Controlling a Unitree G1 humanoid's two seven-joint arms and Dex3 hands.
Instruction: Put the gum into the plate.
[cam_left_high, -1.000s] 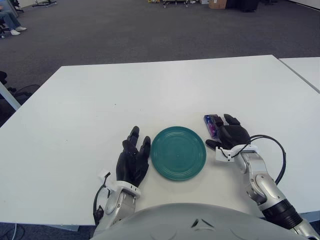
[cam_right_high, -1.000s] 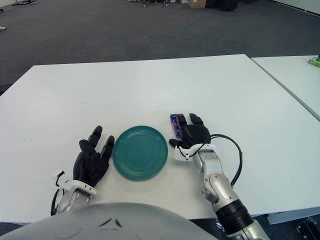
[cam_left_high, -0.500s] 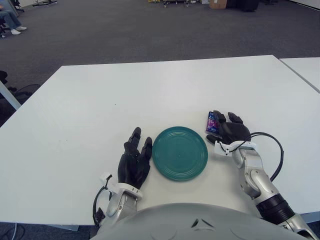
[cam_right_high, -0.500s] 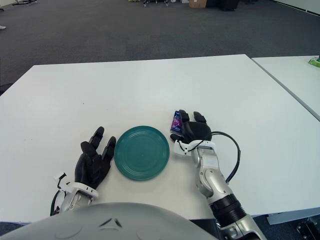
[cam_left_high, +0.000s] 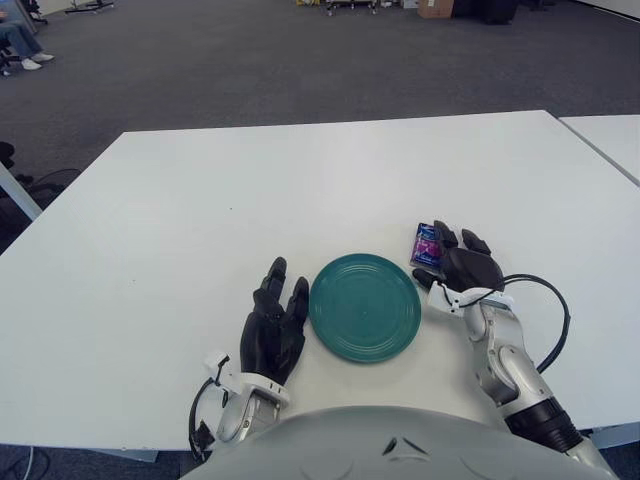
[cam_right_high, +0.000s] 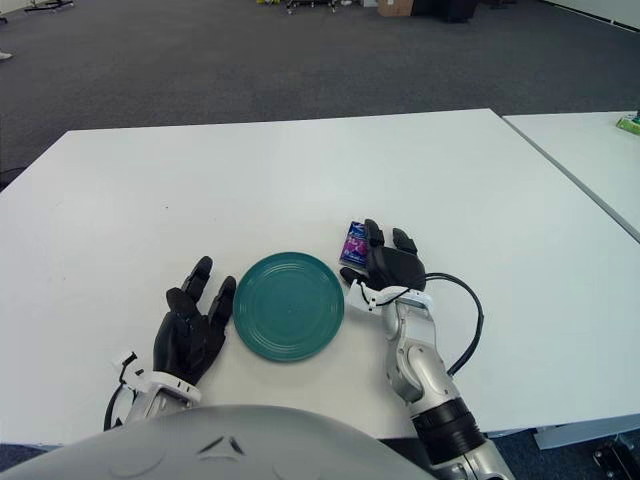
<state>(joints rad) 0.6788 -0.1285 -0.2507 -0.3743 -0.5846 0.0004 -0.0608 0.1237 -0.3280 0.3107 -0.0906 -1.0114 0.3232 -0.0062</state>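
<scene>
The white worktop (cam_left_high: 300, 190) fills the view, and near its front edge sits the teal plate (cam_left_high: 365, 306), round, flat on the surface and with nothing in it. So the job is not done: the plate waits bare, and the gum has yet to land there.

To the plate's right, the right robot hand (cam_left_high: 462, 268) has its dark fingers open beside the gum pack (cam_left_high: 427, 245), a small purple-and-blue packet that shows at the hand's inner side, just off the plate's upper right rim. There is no grip on the pack yet, and the packet rests on the worktop. What looks left is a grasp of the pack, a short carry leftward over the rim and a release.

The left robot hand (cam_left_high: 272, 325) shows just left of the plate, fingers spread and relaxed, holding nothing, having nudged the plate a little to the right.
</scene>
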